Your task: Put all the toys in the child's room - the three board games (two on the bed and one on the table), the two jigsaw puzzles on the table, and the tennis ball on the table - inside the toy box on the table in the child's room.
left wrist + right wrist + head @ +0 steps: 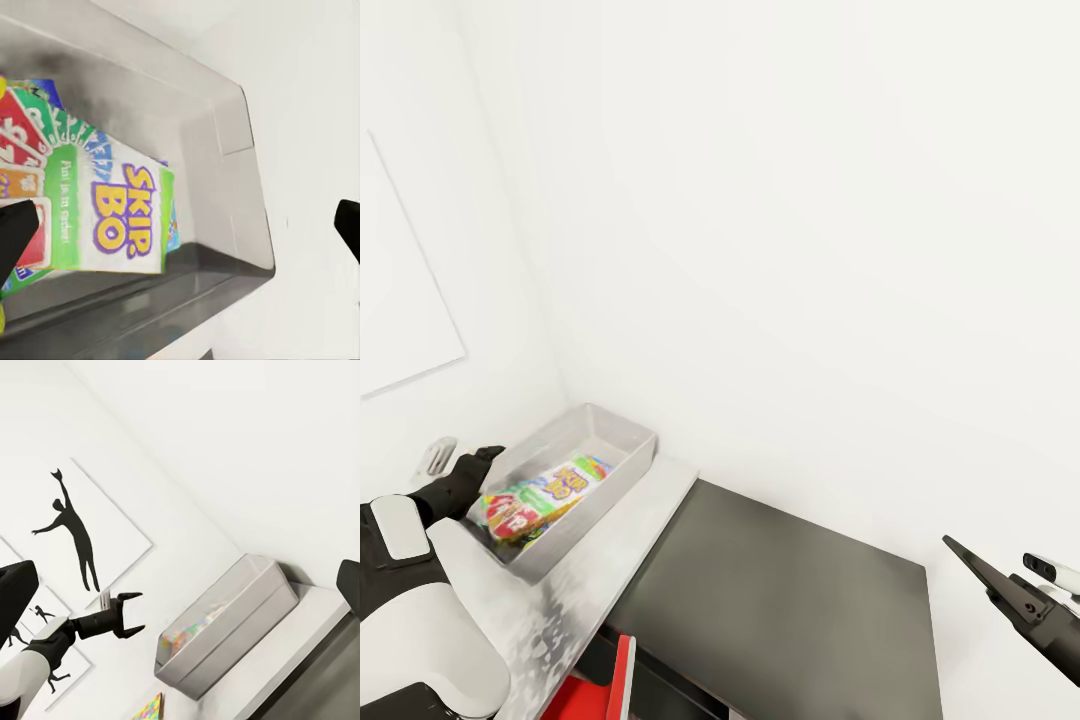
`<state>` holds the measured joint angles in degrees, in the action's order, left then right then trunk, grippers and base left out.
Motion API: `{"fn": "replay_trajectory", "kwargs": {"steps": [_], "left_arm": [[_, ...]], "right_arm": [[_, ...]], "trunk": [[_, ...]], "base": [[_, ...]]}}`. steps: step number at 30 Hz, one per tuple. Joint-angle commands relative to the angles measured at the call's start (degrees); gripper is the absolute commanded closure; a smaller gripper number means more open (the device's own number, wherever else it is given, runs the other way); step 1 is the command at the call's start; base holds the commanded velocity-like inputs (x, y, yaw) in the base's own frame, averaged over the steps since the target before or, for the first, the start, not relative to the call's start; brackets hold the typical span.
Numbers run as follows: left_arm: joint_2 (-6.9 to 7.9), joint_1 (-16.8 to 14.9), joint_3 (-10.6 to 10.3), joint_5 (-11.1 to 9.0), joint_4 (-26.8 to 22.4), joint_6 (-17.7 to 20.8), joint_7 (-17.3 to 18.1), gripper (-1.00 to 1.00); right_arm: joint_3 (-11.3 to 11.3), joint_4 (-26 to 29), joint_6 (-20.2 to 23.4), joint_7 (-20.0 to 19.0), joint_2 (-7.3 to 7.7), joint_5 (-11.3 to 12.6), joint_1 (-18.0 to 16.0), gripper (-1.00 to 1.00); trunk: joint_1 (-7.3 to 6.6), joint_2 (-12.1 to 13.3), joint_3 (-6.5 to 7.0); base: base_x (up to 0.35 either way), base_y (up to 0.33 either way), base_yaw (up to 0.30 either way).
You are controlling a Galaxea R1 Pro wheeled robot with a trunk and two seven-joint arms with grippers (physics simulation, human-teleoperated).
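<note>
- The left gripper (488, 456) hangs spread wide, empty, over the toy box's (622, 428) near end.
- More than 1 game or puzzle lies inside, just below it.
- The right gripper (970, 560): gap unclear.

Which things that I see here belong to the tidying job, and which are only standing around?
Belong to the job:
- toy box
- games or puzzles lying inside it
- table
- left gripper, fingers open above the box

Only around:
- red piece of furniture below the table's edge
- silhouette print
- white wall
</note>
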<state>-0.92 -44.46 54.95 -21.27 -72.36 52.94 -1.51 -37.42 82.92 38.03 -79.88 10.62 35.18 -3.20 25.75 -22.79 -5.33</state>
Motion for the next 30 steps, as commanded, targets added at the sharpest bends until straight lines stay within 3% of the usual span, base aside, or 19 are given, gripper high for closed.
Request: {"fn": "replay_trajectory", "kwargs": {"steps": [1,7,14,20,23,30], "left_arm": [[-0.04,-0.1,0.2,-0.3,-0.1,0.3,-0.2,-1.00],[0.01,-0.1,0.2,-0.5,-0.1,0.2,-0.2,-1.00],[0.32,-0.1,0.1,-2.6,-0.1,0.6,-0.2,-1.00],[1.03,0.0,0.0,-4.2,-1.4,4.8,0.1,-1.00],[2.24,0.1,-0.3,-5.5,-2.4,6.1,0.2,-1.00],[7.97,0.6,-1.5,-12.7,-3.7,7.1,0.4,-1.00]], "right_arm": [[0.0,0.0,0.6,-0.1,0.01,0.1,-0.1,-1.00],[0.0,0.0,0.6,-0.1,0.01,0.2,-0.1,-1.00],[0.0,0.0,0.6,-0.1,0.03,0.2,-0.1,-1.00],[0.0,0.0,0.6,-0.1,0.09,0.2,-0.1,-1.00],[0.0,0.0,0.6,-0.1,0.09,0.2,-0.1,-1.00],[0.0,0.0,0.6,-0.1,0.10,0.1,-0.1,-1.00]], "trunk": [[0.04,-0.1,-0.13],[0.04,-0.1,-0.13],[0.04,-0.1,-0.13],[0.04,-0.1,-0.13],[0.04,-0.1,-0.13],[0.04,-0.1,-0.13]], "base": [[0.000,0.000,0.000],[0.000,0.000,0.000],[0.000,0.000,0.000],[0.000,0.000,0.000],[0.000,0.000,0.000],[0.000,0.000,0.000]]}}
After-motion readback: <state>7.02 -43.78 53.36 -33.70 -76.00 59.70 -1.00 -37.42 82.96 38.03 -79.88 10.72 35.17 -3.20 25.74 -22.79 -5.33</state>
